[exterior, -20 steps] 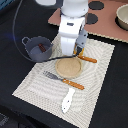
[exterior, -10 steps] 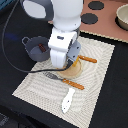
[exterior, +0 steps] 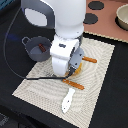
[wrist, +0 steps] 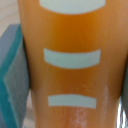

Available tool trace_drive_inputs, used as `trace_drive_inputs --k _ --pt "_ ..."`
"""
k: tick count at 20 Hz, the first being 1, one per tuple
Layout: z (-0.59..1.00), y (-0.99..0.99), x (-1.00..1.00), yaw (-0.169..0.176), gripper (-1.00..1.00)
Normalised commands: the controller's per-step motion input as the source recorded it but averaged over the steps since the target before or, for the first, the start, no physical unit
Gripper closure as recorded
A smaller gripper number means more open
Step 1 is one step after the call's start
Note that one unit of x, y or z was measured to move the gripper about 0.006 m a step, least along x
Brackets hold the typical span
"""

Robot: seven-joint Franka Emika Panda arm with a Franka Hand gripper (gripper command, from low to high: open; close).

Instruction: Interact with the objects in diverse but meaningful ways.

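The jaws cannot be read in the exterior view, since the arm's white wrist housing covers the gripper (exterior: 69, 70) where it sits low over the tan round plate (exterior: 76, 75) on the striped placemat (exterior: 97, 65); only a sliver of that plate shows, so whatever lies on it is hidden; a grey-blue pot (exterior: 38, 48) stands near, toward the exterior view's left, and an orange-handled fork and a separate white utensil lie on the mat in front; in the wrist view a yellow-orange bread loaf (wrist: 70, 65) with pale slashes fills the frame, blurred by closeness, with a teal-grey finger pad (wrist: 11, 75) at one flank and a dark edge at the other, so the jaws look set astride it, though firm contact is unclear; a good grasp, I judge, means centring, squeezing gently, then lifting straight.
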Motion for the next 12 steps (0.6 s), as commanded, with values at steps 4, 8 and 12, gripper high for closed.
trace_drive_inputs --k 4,8,12 --pt "0.0 0.13 -0.06 0.066 -1.0" --pt "0.0 0.15 -0.01 0.074 -1.0" --pt "0.03 0.12 0.0 0.069 -1.0"
